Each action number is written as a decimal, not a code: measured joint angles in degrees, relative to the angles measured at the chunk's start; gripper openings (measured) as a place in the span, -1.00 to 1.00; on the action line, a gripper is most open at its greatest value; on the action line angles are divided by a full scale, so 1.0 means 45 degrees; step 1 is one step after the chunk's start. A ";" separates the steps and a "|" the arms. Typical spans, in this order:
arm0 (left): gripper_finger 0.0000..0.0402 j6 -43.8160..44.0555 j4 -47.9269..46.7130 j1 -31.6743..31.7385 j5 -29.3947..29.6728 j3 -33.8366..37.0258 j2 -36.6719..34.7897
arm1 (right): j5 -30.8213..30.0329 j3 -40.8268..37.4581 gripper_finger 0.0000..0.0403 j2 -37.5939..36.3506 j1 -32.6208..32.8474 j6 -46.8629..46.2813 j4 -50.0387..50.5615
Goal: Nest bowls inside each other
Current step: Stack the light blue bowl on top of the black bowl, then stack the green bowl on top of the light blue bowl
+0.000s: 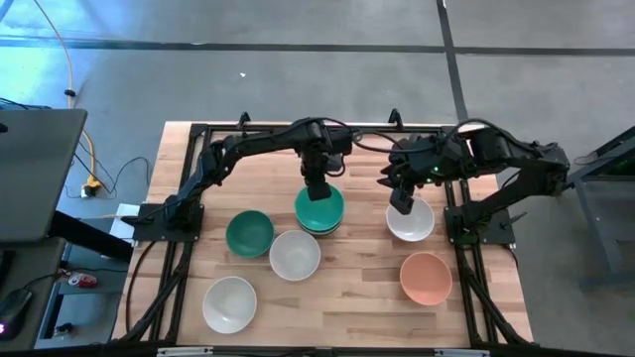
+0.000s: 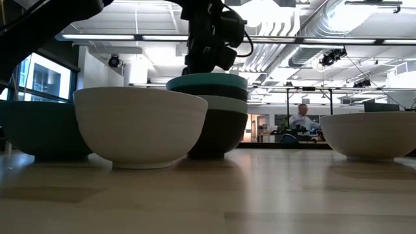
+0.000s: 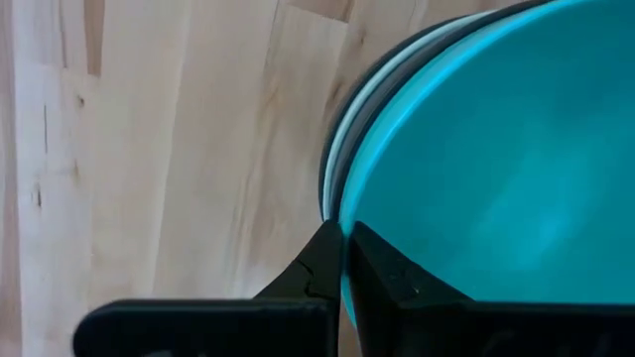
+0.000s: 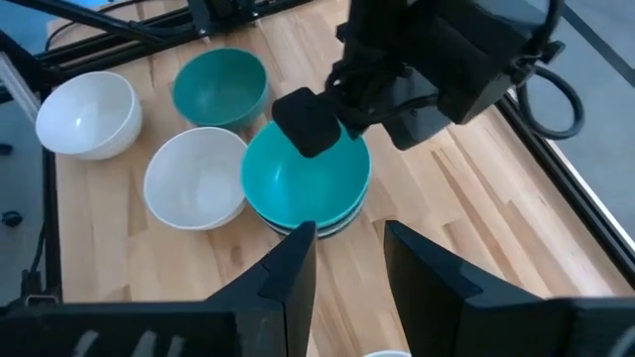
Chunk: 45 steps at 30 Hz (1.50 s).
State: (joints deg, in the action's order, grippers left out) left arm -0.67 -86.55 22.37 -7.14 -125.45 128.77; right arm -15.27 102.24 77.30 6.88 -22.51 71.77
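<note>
A robotics lab set up in a large open industrial hall.

The low view shows a high ceiling (image 2: pixel 305 26) across the upper frame, hung with long light strips and exposed silver ducts (image 2: pixel 338 23), and a person (image 2: pixel 300 118) seated at a workstation at centre right. From above, a butcher-block bench (image 1: pixel 337 288) with a black metal frame (image 1: pixel 179 248) stands on a grey concrete floor (image 1: pixel 298 89) crossed by dark lines, with a yellow cable (image 1: pixel 69 69) trailing at upper left.
</note>
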 joint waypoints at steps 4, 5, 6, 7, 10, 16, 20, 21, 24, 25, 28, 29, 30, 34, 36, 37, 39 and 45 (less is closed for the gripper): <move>-0.87 -0.0075 -0.0312 0.0015 -0.0118 -0.0397 0.0005 | -0.0187 0.0000 -0.43 0.0000 0.0240 -0.0008 0.0000; -0.80 -0.0115 -0.0328 0.0015 -0.0167 -0.0576 0.0005 | -0.0278 0.0000 -0.43 0.0000 0.0278 -0.0036 0.0000; -0.73 -0.0184 -0.0372 0.0008 -0.0169 -0.0794 0.0005 | -0.0310 0.0000 -0.43 0.0000 0.0314 -0.0042 0.0000; -0.65 -0.0217 -0.0455 -0.0006 -0.0164 -0.1042 0.0005 | -0.0328 0.0000 -0.43 0.0000 0.0334 -0.0042 0.0000; -0.43 -0.0232 -0.0505 -0.0068 -0.0160 -0.1811 0.0000 | -0.0335 0.0000 -0.43 0.0000 0.0338 -0.0044 0.0000; -0.08 -0.0302 -0.0773 -0.0083 -0.0027 -0.1951 -0.0843 | -0.0233 0.0000 -0.43 0.0000 0.0338 -0.0279 0.0178; 0.02 -0.0697 -0.0779 -0.0054 -0.0209 -0.1943 -0.2152 | -0.0170 0.0000 -0.43 0.0000 0.0333 -0.0447 0.0686; 0.02 -0.0884 -0.0762 -0.0073 -0.0198 -0.1944 -0.2539 | -0.0169 0.0000 -0.43 0.0000 0.0333 -0.0465 0.0746; 0.02 -0.1500 -0.0762 -0.0135 -0.0160 -0.1348 -0.3572 | -0.0165 0.0000 -0.43 0.0000 0.0333 -0.0362 0.0768; 0.02 -0.1659 -0.0764 -0.0174 -0.0150 -0.1029 -0.3884 | -0.0160 0.0000 -0.43 0.0000 0.0333 -0.0306 0.0772; 0.01 -0.1845 -0.0766 -0.0324 -0.0138 0.0359 -0.5134 | -0.0152 0.0000 -0.43 0.0000 0.0333 -0.0041 0.0767; 0.01 -0.1879 -0.0756 -0.0382 -0.0141 0.0938 -0.5620 | -0.0151 0.0000 -0.43 0.0000 0.0333 -0.0003 0.0767; 0.01 -0.1892 -0.0765 -0.0462 -0.0127 0.1587 -0.6105 | -0.0153 0.0000 -0.43 0.0000 0.0333 0.0009 0.0767; 0.01 -0.1728 -0.0762 -0.0834 0.0104 0.4633 -0.7828 | -0.0151 0.0000 -0.43 0.0000 0.0333 0.0116 0.0767; 0.00 -0.1441 -0.0771 -0.1023 0.0380 0.6203 -0.8708 | -0.0146 0.0000 -0.43 0.0000 0.0333 0.0123 0.0767; 0.00 -0.1359 -0.0779 -0.1075 0.0533 0.6970 -0.9148 | -0.0146 0.0000 -0.43 0.0000 0.0333 0.0172 0.0767; -0.01 -0.1180 -0.0673 -0.1103 0.0748 0.8446 -0.9867 | -0.0146 0.0000 -0.43 0.0000 0.0333 0.0366 0.0764; -0.06 -0.0562 0.1218 -0.0989 0.0729 1.2034 -1.1070 | -0.0142 0.0000 -0.43 0.0000 0.0333 0.0462 0.0276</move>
State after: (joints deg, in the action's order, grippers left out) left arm -3.20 -81.07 17.92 -3.85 -71.29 78.95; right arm -15.90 102.24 77.30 8.38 -20.43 73.01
